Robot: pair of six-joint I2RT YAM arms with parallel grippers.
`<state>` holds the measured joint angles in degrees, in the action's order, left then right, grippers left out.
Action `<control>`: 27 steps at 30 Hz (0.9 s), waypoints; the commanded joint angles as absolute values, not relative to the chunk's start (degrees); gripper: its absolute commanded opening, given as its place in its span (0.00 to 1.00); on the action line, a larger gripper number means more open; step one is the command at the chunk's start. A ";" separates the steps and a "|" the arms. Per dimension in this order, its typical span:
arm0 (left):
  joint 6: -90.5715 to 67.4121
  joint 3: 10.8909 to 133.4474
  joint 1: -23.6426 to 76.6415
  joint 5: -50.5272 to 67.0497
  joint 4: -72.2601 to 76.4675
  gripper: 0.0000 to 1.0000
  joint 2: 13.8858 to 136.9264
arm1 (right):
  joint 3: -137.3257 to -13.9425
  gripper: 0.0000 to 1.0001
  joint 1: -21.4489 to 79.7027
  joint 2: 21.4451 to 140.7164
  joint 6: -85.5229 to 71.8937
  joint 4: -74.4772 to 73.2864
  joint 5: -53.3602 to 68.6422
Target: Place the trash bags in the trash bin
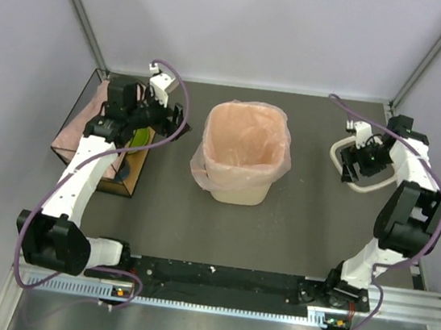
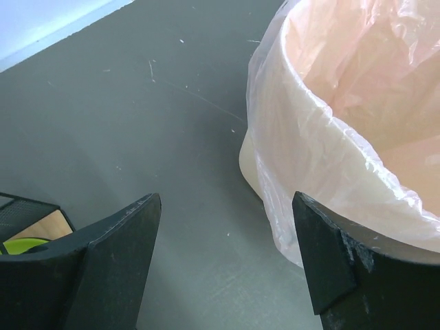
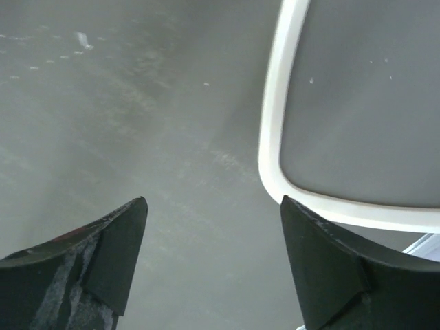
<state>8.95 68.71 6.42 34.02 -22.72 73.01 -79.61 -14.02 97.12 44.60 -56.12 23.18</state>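
The cream-beige trash bin (image 1: 242, 186) stands mid-table, lined with a pale pink trash bag (image 1: 244, 140) whose film folds over the rim. In the left wrist view the bag (image 2: 330, 117) drapes over the bin's wall (image 2: 249, 163) at the right. More pink bags (image 1: 78, 126) lie at the far left inside the wire box. My left gripper (image 1: 173, 118) (image 2: 225, 199) is open and empty, left of the bin above bare table. My right gripper (image 1: 356, 163) (image 3: 213, 201) is open and empty at the far right, apart from the bin.
A dark wire-framed box with orange-brown sides (image 1: 126, 170) (image 2: 24, 210) sits under the left arm, with a green item (image 1: 139, 135) (image 2: 17, 244) inside. A white ring-shaped frame (image 1: 364, 186) (image 3: 275, 137) lies on the table under the right gripper. Grey walls enclose the table.
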 commanded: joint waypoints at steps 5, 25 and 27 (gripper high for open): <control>8.26 69.44 6.24 36.74 -22.32 0.81 73.30 | -80.24 0.56 -12.92 103.17 47.29 -43.59 15.29; 10.72 69.34 6.33 38.23 -23.29 0.81 73.74 | -76.82 0.25 -9.76 112.59 48.42 -36.57 13.01; 10.81 69.43 6.33 38.15 -23.29 0.81 74.00 | -75.85 0.18 -9.84 112.68 48.78 -36.04 11.96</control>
<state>9.93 69.17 6.42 36.67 -24.10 73.47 -78.26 -10.13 112.05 46.72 -39.40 14.81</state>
